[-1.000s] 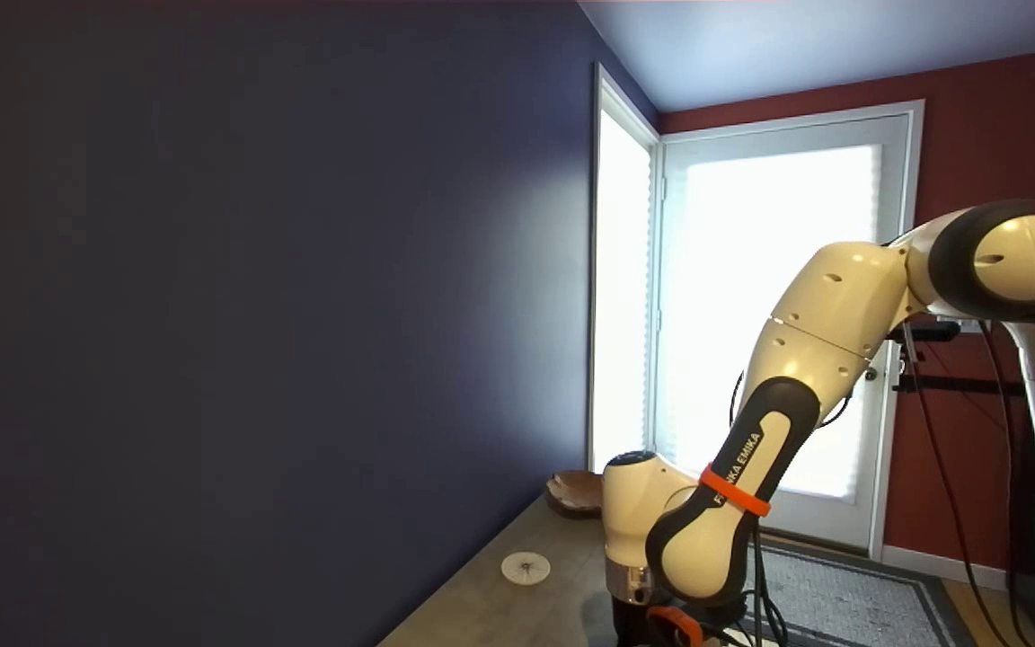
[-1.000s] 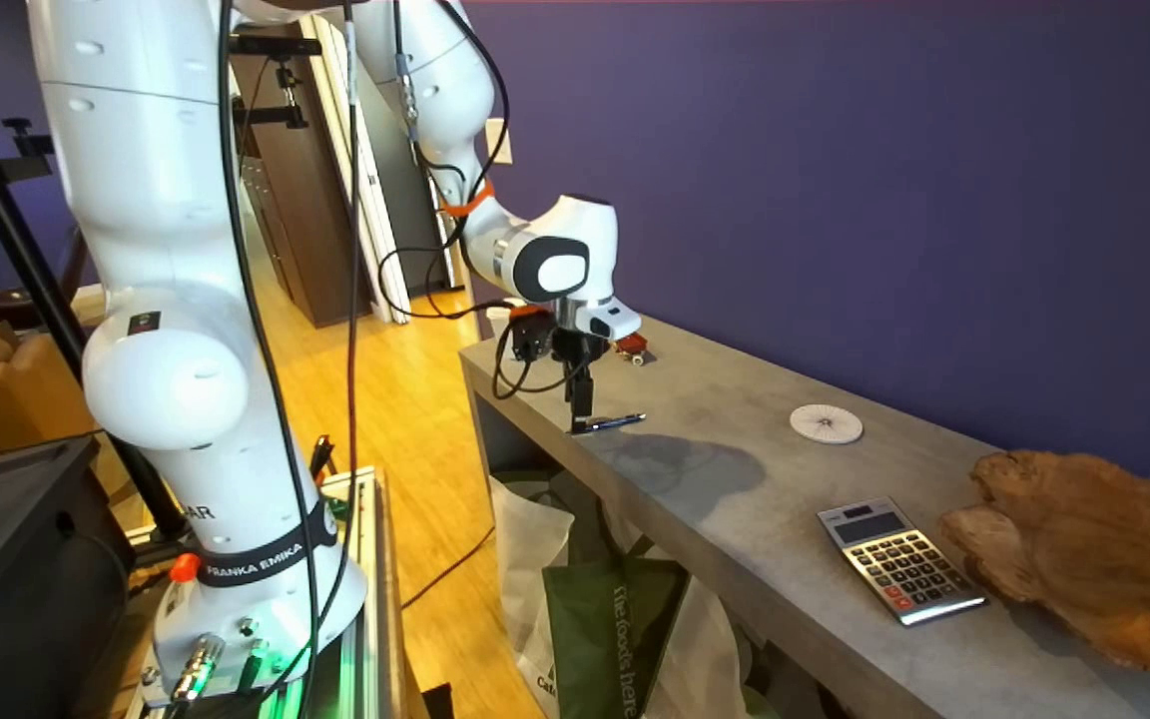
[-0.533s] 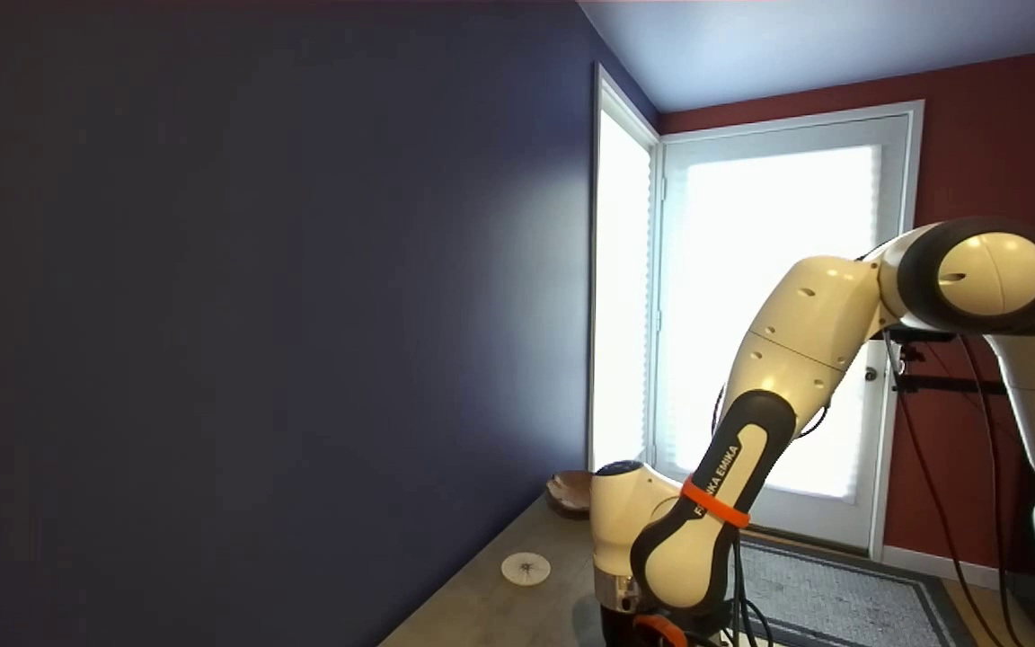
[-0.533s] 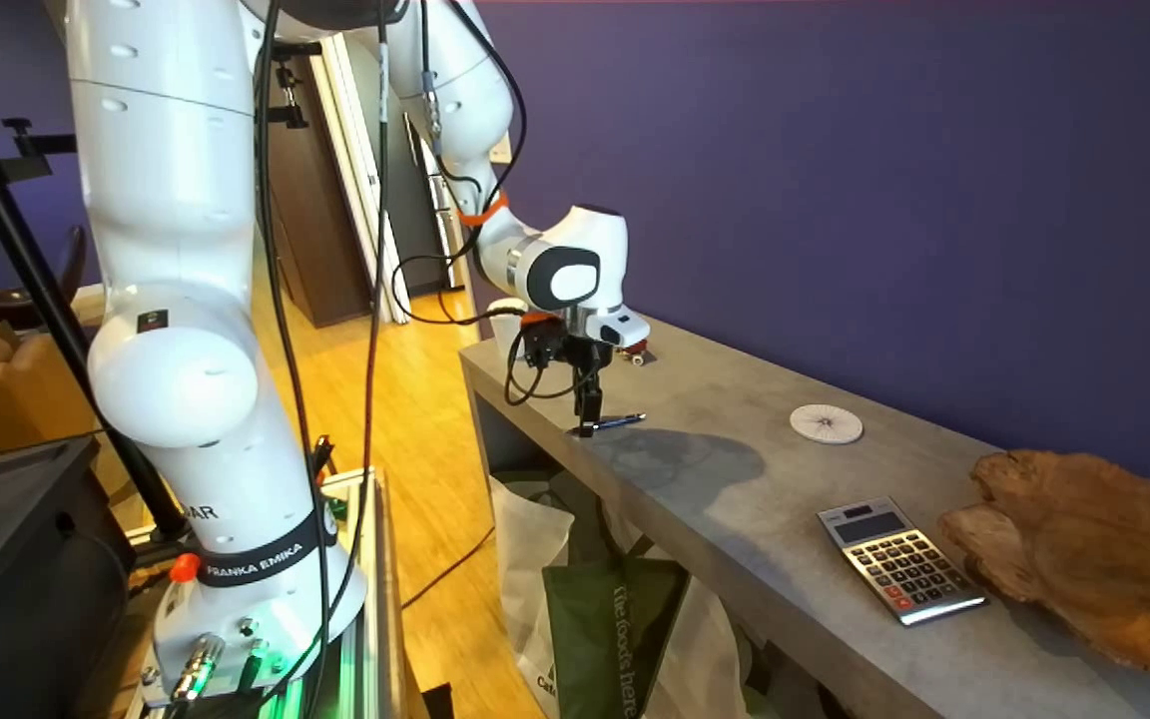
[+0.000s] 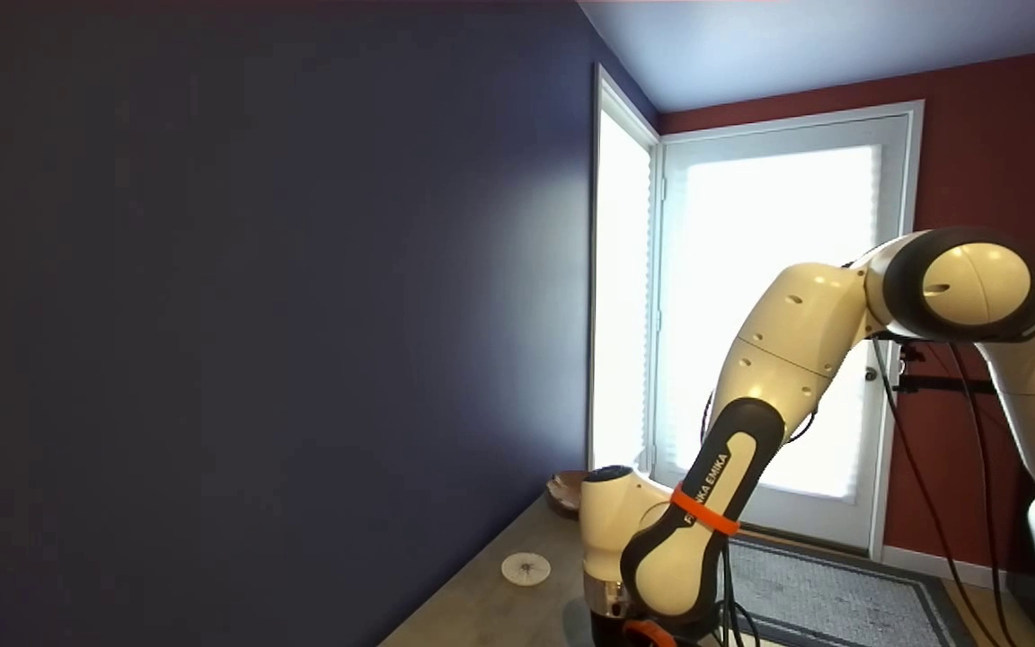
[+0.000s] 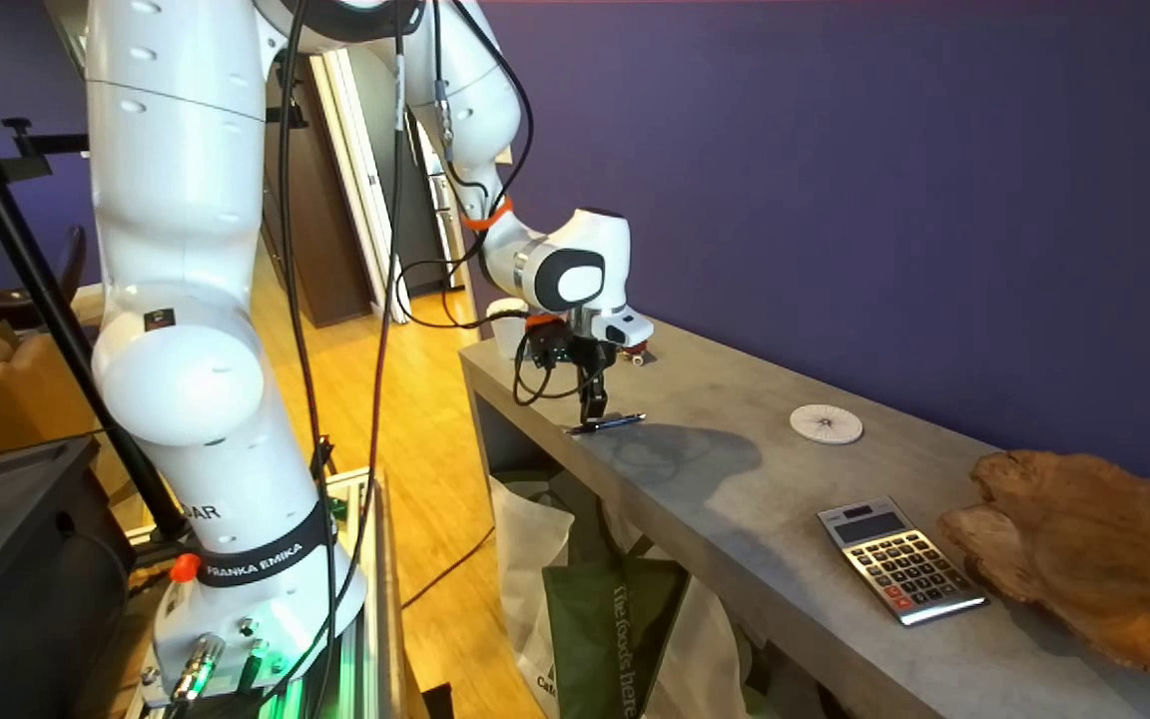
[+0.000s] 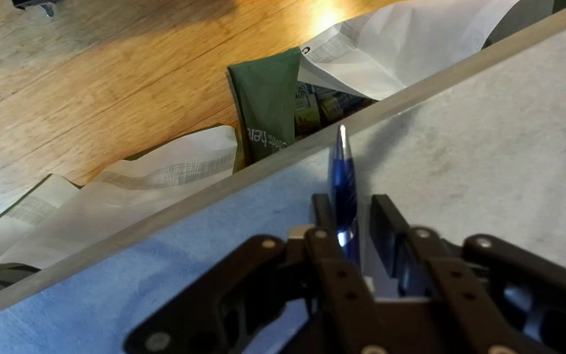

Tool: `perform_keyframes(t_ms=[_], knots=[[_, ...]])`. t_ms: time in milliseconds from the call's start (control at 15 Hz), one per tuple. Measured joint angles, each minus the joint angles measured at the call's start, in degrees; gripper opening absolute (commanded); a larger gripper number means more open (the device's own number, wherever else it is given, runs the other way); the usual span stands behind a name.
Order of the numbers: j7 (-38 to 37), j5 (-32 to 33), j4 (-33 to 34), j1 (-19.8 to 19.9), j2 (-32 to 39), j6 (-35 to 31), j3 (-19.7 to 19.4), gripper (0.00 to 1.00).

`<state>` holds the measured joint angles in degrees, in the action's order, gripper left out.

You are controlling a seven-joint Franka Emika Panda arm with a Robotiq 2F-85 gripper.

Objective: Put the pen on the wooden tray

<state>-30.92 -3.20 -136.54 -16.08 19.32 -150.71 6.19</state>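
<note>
The blue pen [image 7: 345, 182] with a silver tip lies on the grey table, close to its front edge. My gripper [image 7: 350, 196] straddles it in the wrist view, jaws partly drawn in. A gap shows between the pen and the right finger [image 7: 386, 223]; whether the left finger touches it I cannot tell. In an exterior view the gripper [image 6: 592, 411] is low over the middle of the pen [image 6: 623, 420]. The wooden tray [image 6: 1094, 549], reddish-brown with an uneven rim, rests at the table's far end; the arm partly covers the tray [image 5: 564, 492] in an exterior view.
A calculator [image 6: 899, 559] lies beside the tray, and a white round disc [image 6: 826, 424] sits between pen and tray near the wall. A small red object [image 6: 635, 350] and a white cup [image 6: 507, 325] stand behind the gripper. Bags [image 6: 615, 629] are below the table edge.
My gripper has shifted a little along the pen towards its middle. The jaws have drawn closer together around it, and both pen ends now show in an exterior view. The pen has stayed put.
</note>
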Motion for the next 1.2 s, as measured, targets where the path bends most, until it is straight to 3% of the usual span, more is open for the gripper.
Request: perform_keyframes(t_ms=[133, 267, 333, 467, 933, 1200], knots=[[0.01, 0.61, 0.45, -0.31, 0.38, 0.0, -0.37, 0.41], [0.03, 1.26, 0.74, -0.53, 0.69, -0.1, -0.75, 0.16], [0.05, 1.51, 0.85, -0.64, 0.82, -0.22, -0.93, 0.14], [0.16, 1.86, 1.06, -0.66, 0.93, -0.26, -1.04, 0.01], [0.91, 2.83, 2.14, -0.74, 0.31, 0.16, -1.31, 0.03], [-3.42, 11.07, 3.1, -2.05, -5.29, 1.68, -5.4, 0.03]])
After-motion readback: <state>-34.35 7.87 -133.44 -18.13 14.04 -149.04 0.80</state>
